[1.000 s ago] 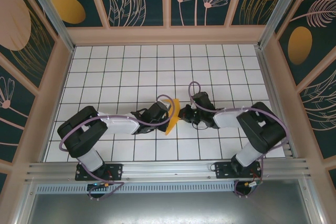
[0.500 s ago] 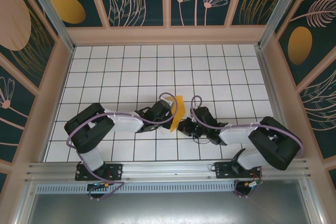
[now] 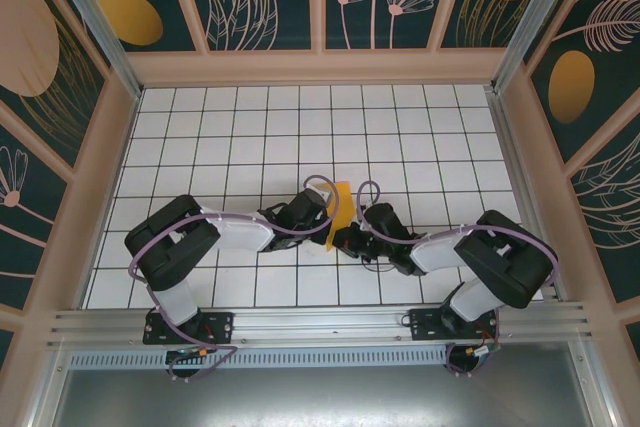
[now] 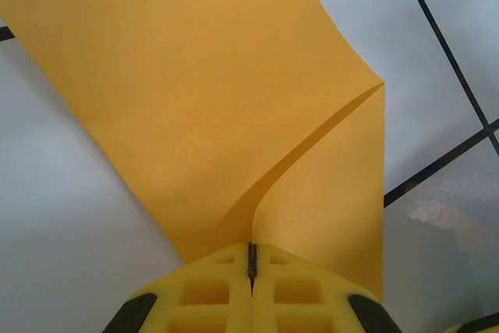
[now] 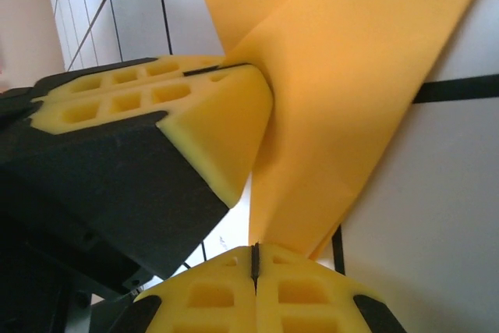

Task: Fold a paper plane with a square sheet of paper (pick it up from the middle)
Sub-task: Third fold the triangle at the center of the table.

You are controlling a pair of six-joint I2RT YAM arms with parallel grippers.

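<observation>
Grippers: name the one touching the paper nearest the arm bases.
The right gripper, at the orange-yellow paper's near tip; the left gripper clamps it farther up the sheet.

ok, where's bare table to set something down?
Free: the grid table from the back wall down to mid-table, including both far corners. Crowded: centre-near, where left gripper pinches the sheet of paper and right gripper presses against it; left arm and right arm span the near rows.

I count one square sheet of paper point(image 3: 339, 205), pinched in my left jaws; two grippers, my left gripper point(image 4: 252, 259) and my right gripper point(image 5: 254, 259); one gridded table point(image 3: 200, 127) beneath them.
</observation>
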